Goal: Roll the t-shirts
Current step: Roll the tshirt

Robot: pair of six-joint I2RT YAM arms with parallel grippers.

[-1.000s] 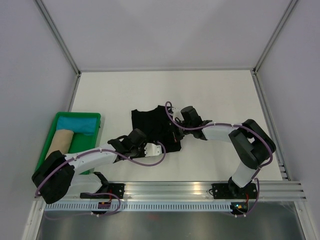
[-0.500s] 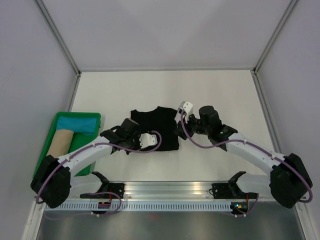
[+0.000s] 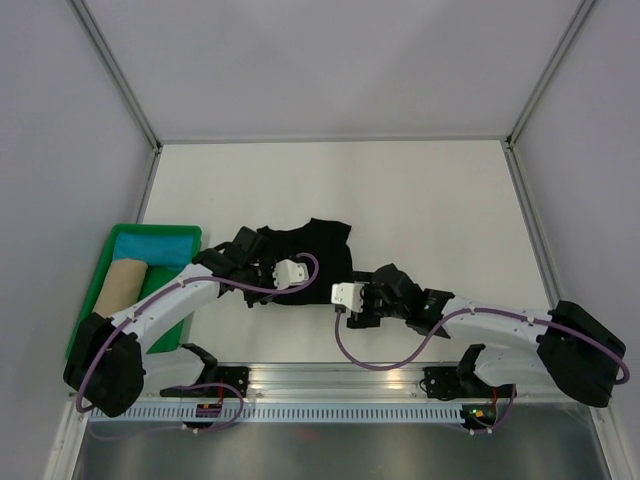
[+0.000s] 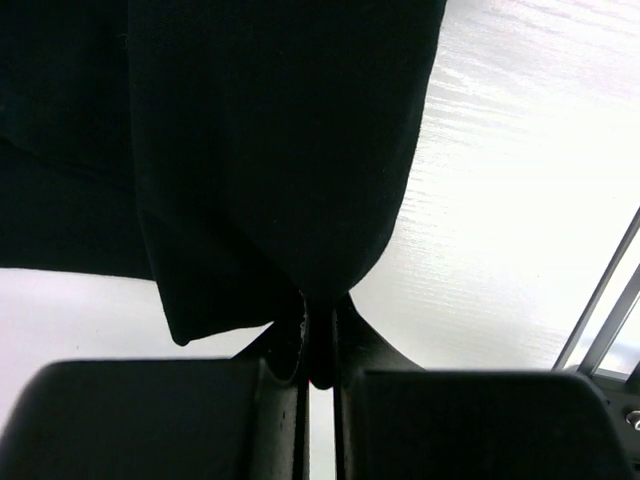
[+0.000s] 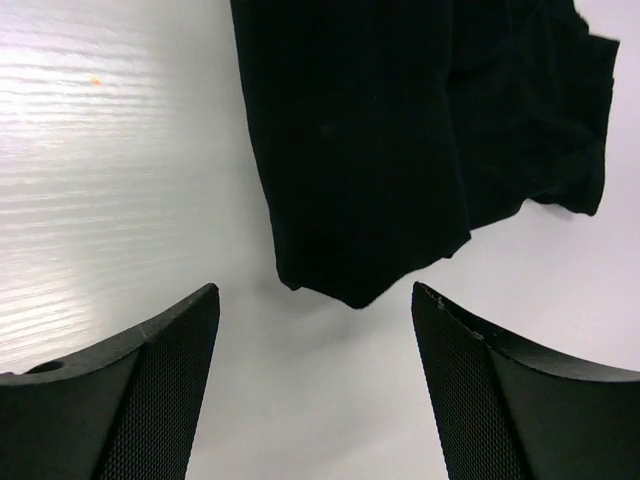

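Note:
A black t-shirt (image 3: pixel 318 250) lies crumpled in the middle of the white table. My left gripper (image 3: pixel 280 285) is at its left side, shut on a fold of the black cloth (image 4: pixel 300 180). The cloth hangs bunched from the pinched fingertips (image 4: pixel 352 325). My right gripper (image 5: pixel 314 292) is open and holds nothing, with a free corner of the t-shirt (image 5: pixel 400 150) just beyond its fingers. In the top view the right gripper (image 3: pixel 352 310) sits near the shirt's near right corner. A turquoise roll (image 3: pixel 155 250) and a tan roll (image 3: pixel 120 285) lie in the tray.
A green tray (image 3: pixel 108 240) stands at the left edge of the table. An aluminium rail (image 3: pixel 400 380) runs along the near edge, also showing in the left wrist view as a rail (image 4: pixel 610 300). Grey walls close in the back and both sides.
The left gripper closed on the shirt's edge and lifted it a little. The right gripper opened, let go of the shirt and swung back toward the near edge.

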